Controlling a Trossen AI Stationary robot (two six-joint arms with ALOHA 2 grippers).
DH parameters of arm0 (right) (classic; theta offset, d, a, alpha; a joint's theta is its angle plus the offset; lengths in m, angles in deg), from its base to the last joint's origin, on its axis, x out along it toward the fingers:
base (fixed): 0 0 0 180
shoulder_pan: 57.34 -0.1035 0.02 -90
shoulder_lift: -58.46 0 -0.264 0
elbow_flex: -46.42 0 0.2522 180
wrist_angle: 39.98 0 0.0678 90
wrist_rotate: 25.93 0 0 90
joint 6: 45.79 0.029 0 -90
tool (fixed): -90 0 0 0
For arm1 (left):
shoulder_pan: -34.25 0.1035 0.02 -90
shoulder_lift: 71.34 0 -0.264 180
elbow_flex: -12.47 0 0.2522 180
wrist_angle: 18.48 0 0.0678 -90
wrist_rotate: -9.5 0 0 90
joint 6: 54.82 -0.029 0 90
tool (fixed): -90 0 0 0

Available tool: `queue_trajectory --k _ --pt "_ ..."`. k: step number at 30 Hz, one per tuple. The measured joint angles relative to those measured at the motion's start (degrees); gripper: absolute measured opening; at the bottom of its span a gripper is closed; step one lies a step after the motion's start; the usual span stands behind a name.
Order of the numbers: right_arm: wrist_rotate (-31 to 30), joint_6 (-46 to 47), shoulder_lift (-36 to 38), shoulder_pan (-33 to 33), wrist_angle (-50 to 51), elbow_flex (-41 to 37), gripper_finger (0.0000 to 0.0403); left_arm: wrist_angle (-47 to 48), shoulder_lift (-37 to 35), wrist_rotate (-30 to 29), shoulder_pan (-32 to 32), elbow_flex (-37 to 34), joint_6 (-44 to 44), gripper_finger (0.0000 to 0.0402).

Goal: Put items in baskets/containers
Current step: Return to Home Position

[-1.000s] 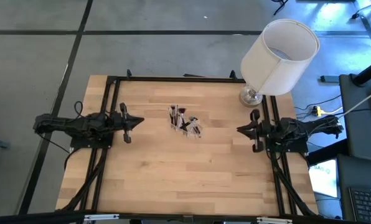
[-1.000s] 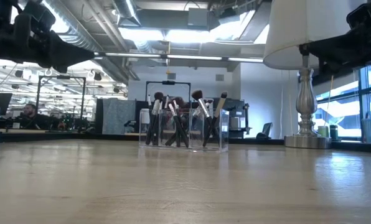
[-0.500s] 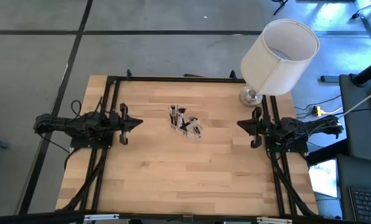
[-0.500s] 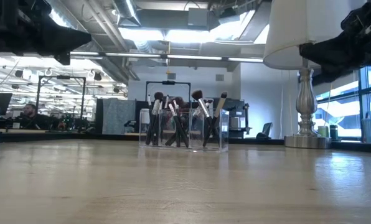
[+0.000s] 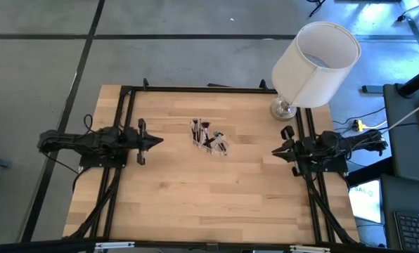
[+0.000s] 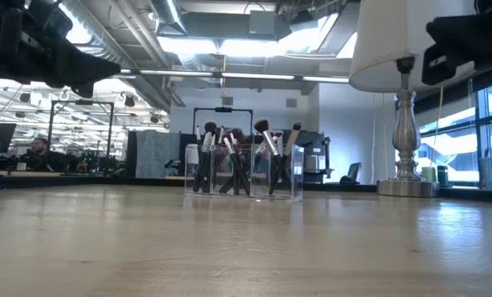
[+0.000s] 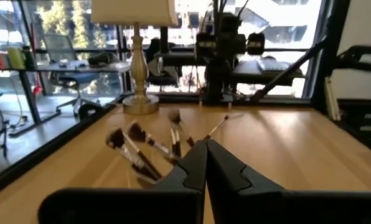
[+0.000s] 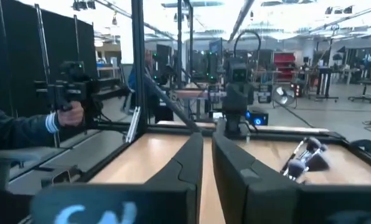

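Several thin dark-handled makeup brushes [image 5: 208,135] stand bristle ends up in a small clear holder [image 6: 244,183]. The holder's base rests on the table's middle, toward the far edge. Some brushes lean apart inside it, as the left wrist view shows [image 7: 149,148]. My left gripper [image 5: 159,140] hovers shut above the table, left of the holder and pointing at it; its own view shows the fingertips meeting [image 7: 205,146]. My right gripper [image 5: 275,151] hovers shut to the holder's right, near the table's right rail [image 8: 207,140]. Neither touches anything.
A tall lamp with a big white shade [image 5: 316,62] stands by its silver base [image 5: 282,109] at the table's far right corner, close to the right arm. Black frame rails [image 5: 125,140] run along the table's sides. A person's sleeve and hand [image 8: 61,118] show beyond the table.
My right gripper has drawn back a little toward the table's right and near edges and has turned about its wrist. My left arm has only rocked slightly in place. The holder and brushes have not moved.
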Motion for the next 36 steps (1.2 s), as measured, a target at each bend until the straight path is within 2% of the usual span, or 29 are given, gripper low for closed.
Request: queue_trajectory --k 2,4,7,11,15,36 --pt "-1.4 -1.1 0.0 0.0 0.1 0.0 0.0037 0.1 1.1 0.0 0.0 0.0 0.0 0.0004" --pt "-6.3 -0.8 -0.1 0.0 0.4 0.0 0.0037 0.0 1.7 -0.2 0.0 0.0 -0.9 0.0005" --pt "-14.7 6.6 -0.1 0.0 1.3 0.0 0.0037 0.0 2.3 0.1 0.0 0.0 -1.3 0.0005" --pt "-21.2 13.1 -0.1 0.0 4.2 0.0 0.0037 0.2 2.4 0.8 0.0 0.0 -1.0 0.0005" --pt "-22.0 13.8 -0.1 0.0 8.1 0.0 0.0037 0.2 2.4 0.9 0.0 0.0 -1.0 0.0005" --pt "-21.8 13.9 -0.3 0.0 7.8 0.0 0.0037 0.2 2.4 0.9 0.0 0.0 -1.0 0.0006"
